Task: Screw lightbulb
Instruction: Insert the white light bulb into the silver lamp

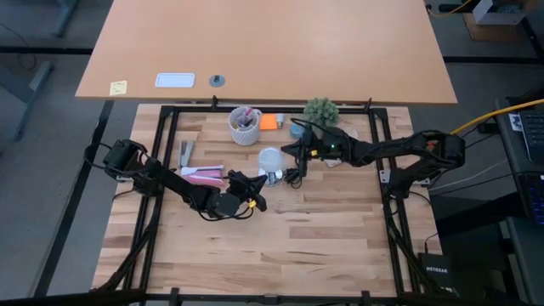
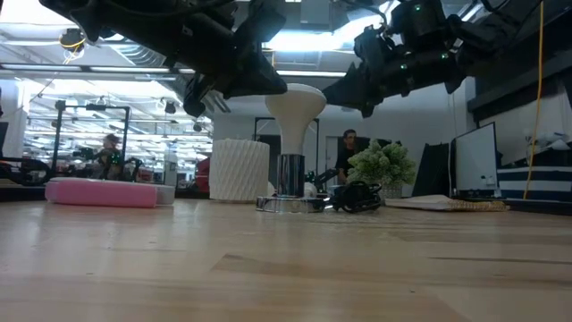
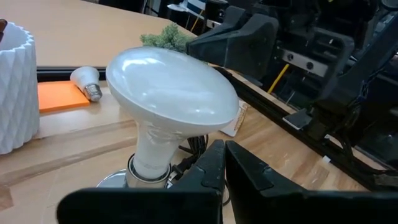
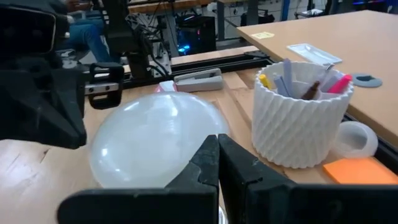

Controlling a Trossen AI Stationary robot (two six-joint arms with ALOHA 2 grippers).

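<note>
A white wide-headed lightbulb [image 1: 270,160] stands upright with its base in a silvery round fitting [image 2: 288,202] on the wooden table. It also shows in the left wrist view [image 3: 171,87] and the right wrist view [image 4: 149,140]. My left gripper [image 1: 255,182] is shut, just near-left of the bulb's head and above the table [image 2: 255,85]. My right gripper [image 1: 287,151] is shut, just to the bulb's right at about head height [image 2: 362,89]. The two grippers flank the bulb. My left gripper's shut fingertips [image 3: 217,163] sit close under the rim of the bulb's head; I cannot tell whether they touch it. My right gripper's shut fingertips [image 4: 217,155] sit against the outline of the bulb's dome; I cannot tell whether they touch it.
A white ribbed cup of pens [image 1: 245,126], an orange pad [image 1: 269,121] and a small spare bulb [image 3: 87,81] lie behind the fitting. A green plant [image 1: 321,109] stands behind and slightly right of the bulb, a pink case [image 1: 202,175] to the left, and a black cord [image 2: 356,197] lies beside the fitting.
</note>
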